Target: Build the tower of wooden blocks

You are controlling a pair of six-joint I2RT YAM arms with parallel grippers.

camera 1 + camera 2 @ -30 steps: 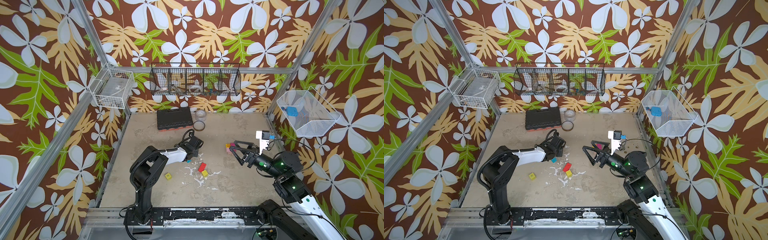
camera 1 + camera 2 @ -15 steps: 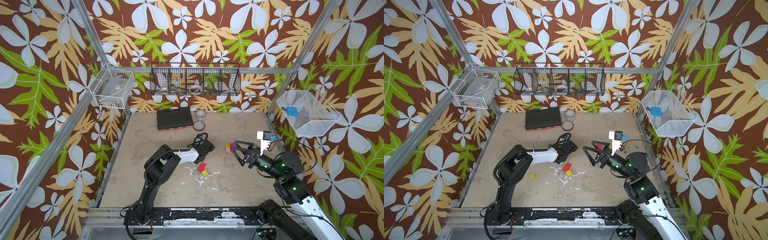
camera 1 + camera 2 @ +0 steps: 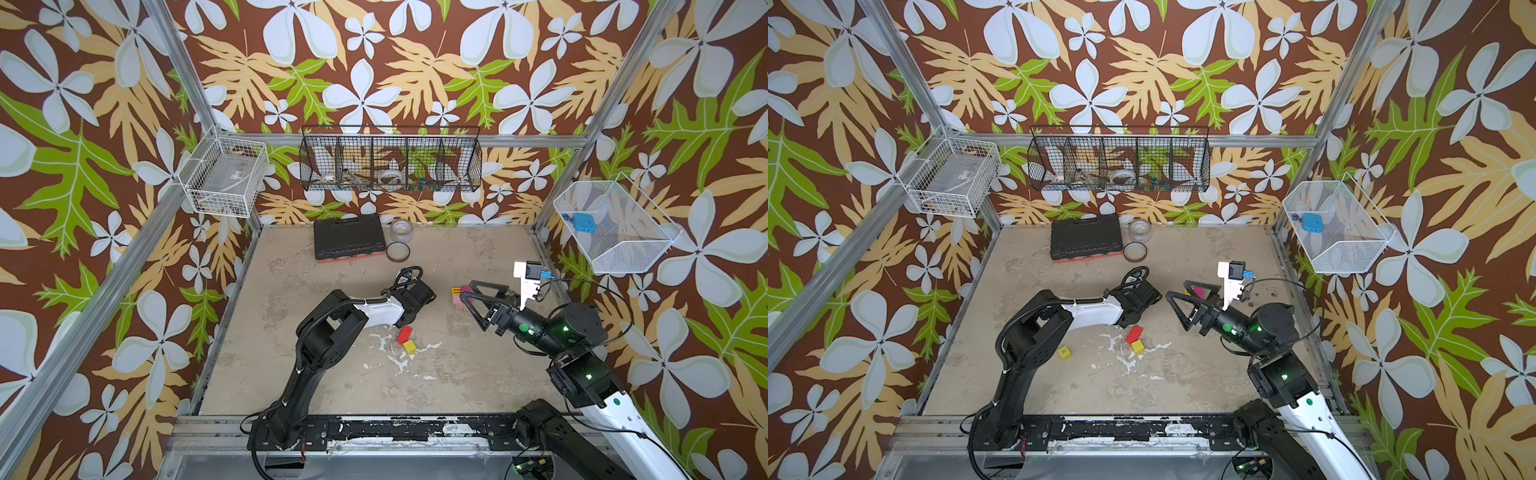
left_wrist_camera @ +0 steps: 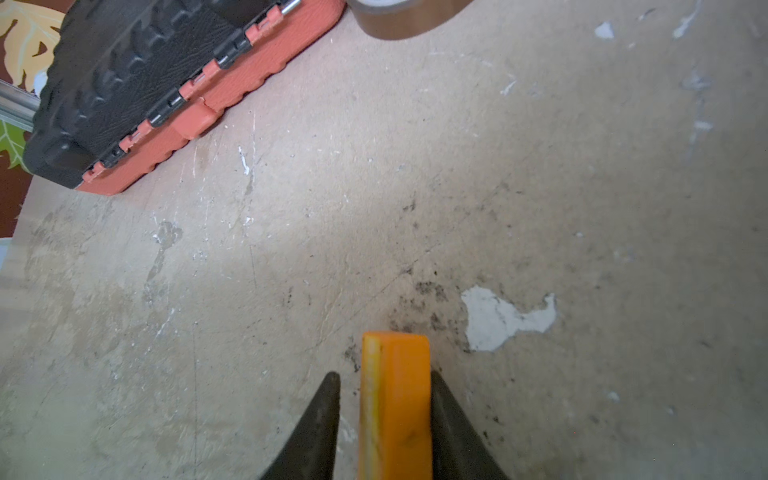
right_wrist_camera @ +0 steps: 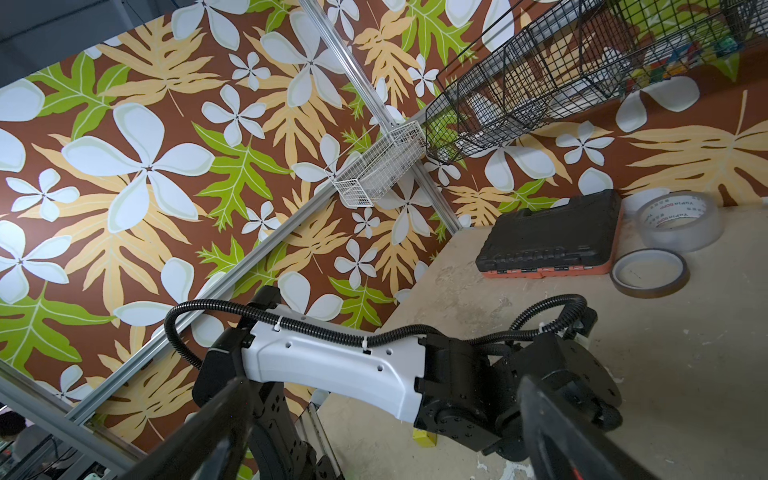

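Bimanual cell, shown in both top views and two wrist views

Table (image 3: 457, 374): carries one wood block tower (image 3: 456, 298), right of centre. Three colours show from above, yellow, pink and magenta. The number of layers cannot be told.

Loose blocks on the table, four:
- One red block (image 3: 404, 333) lies near the middle.
- One yellow block (image 3: 409, 346) lies just beside the red block.
- A second yellow block (image 3: 1064, 353) lies well apart, close to the left arm's elbow.
- One small cyan block lies near the middle, now hidden under the left arm.

A fifth block off the tower, the orange block (image 4: 395, 407), sits in the left claw.

Left claw (image 4: 383, 374): the orange block stands between its two fingers. One finger lies against the block and a thin strip of table shows between the block and the other finger, so the jaws are slightly parted. It sits near the tower but apart from it.

Right claw (image 3: 466, 290): jaws spread wide and holding nothing. The two tips are high above the tower, and the tower is partly seen through the claw's frame in a top view.

Back of the table:
- One black tool case (image 3: 347, 239) with an orange underside.
- Two tape rolls beside the case, a clear tape roll (image 3: 400, 232) and a brown tape roll (image 3: 398, 252).

Walls, three wire baskets:
- One white basket (image 3: 226, 183) hangs on the left.
- One black basket (image 3: 390, 160) hangs at the back, split into five compartments.
- One white mesh basket (image 3: 611, 249) hangs on the right and holds one blue object (image 3: 581, 223)
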